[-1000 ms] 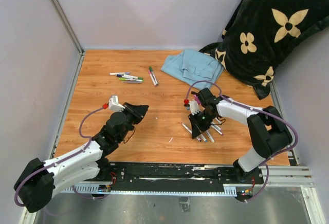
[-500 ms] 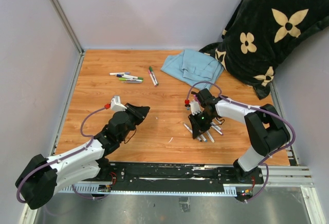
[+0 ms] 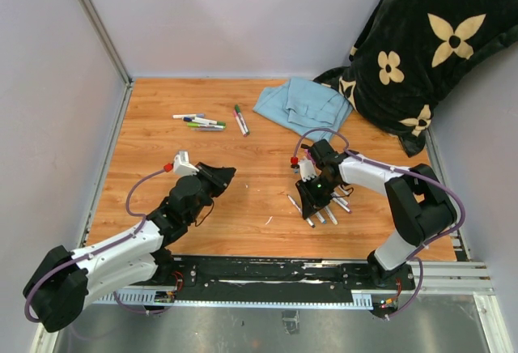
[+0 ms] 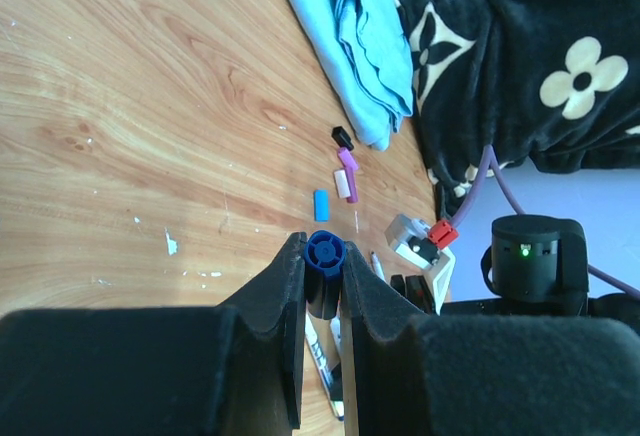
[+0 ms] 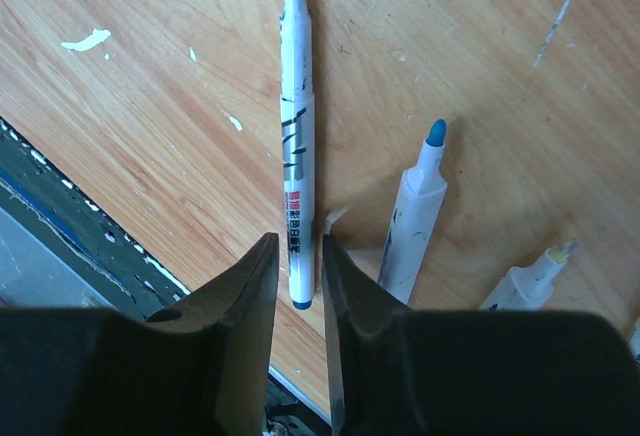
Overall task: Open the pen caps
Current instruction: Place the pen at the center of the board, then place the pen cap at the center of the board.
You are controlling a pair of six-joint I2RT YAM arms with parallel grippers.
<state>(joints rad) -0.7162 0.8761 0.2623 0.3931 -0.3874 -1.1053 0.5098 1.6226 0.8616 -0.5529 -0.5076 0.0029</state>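
Note:
My left gripper (image 4: pixel 323 256) is shut on a blue pen cap (image 4: pixel 326 252), held end-on above the table; in the top view this gripper (image 3: pixel 227 173) hovers left of centre. My right gripper (image 5: pixel 299 256) points down at the table, open by a narrow gap. An uncapped blue-tipped marker (image 5: pixel 297 156) lies flat between its fingers with a small gap on each side. Two more uncapped markers (image 5: pixel 412 216) lie to its right. Loose caps rest on the wood: blue (image 4: pixel 321 204), pink (image 4: pixel 347 159), black (image 4: pixel 342 137).
Several capped markers (image 3: pixel 202 121) lie at the back left, two more (image 3: pixel 240 120) beside them. A light blue cloth (image 3: pixel 303 102) sits at the back centre, a black flowered blanket (image 3: pixel 421 45) fills the back right corner. Walls enclose the table.
My right gripper's jaws have parted and the blue marker now lies free on the table between them. The left arm with its blue cap has barely moved.

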